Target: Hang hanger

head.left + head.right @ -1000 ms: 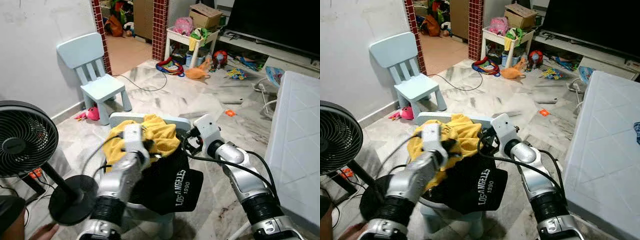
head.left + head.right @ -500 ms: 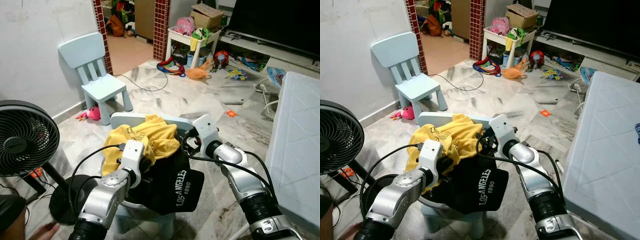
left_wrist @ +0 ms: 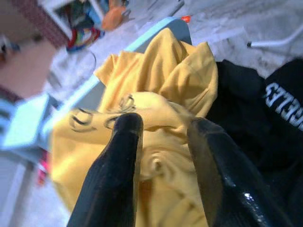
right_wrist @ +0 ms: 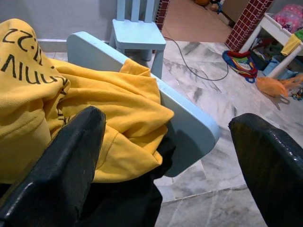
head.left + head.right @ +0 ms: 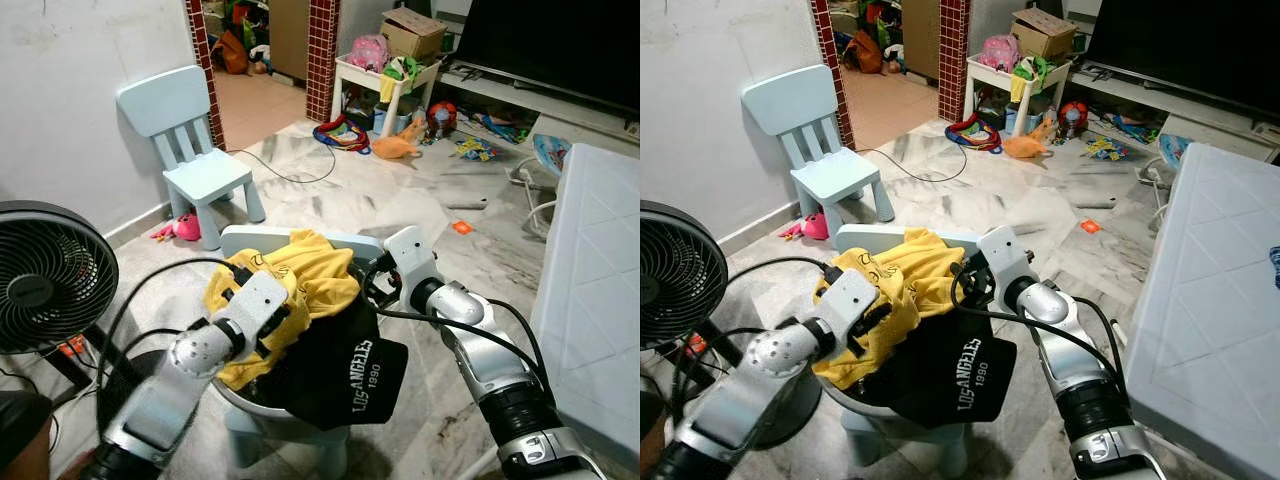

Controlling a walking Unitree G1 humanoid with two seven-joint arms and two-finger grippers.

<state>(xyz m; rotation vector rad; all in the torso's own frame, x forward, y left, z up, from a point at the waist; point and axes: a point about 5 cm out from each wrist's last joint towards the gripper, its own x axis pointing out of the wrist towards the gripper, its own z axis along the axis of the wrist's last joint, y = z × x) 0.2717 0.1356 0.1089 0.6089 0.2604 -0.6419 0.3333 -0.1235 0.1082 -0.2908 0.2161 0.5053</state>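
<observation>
While both black two-fingered end effectors, left (image 3: 161, 156) and right (image 4: 170, 156), hover spread apart, the crumpled yellow shirt (image 5: 290, 275) lies on the pale blue plastic chair (image 4: 187, 125).

yellow shirt (image 5: 300, 275) crumpled atop black garment (image 5: 345, 365) on lt-blue chair (image 4: 187, 123).

The right end effector (image 4: 165, 156) has its two black fingers (image 4: 57, 175) spread wide above a yellow printed garment (image 4: 80, 109) draped over a pale blue chair back (image 4: 184, 123), black fabric (image 4: 128, 203) beneath it. A second small blue chair (image 4: 137, 33) stands beyond on the marble floor (image 4: 213, 94).
</observation>
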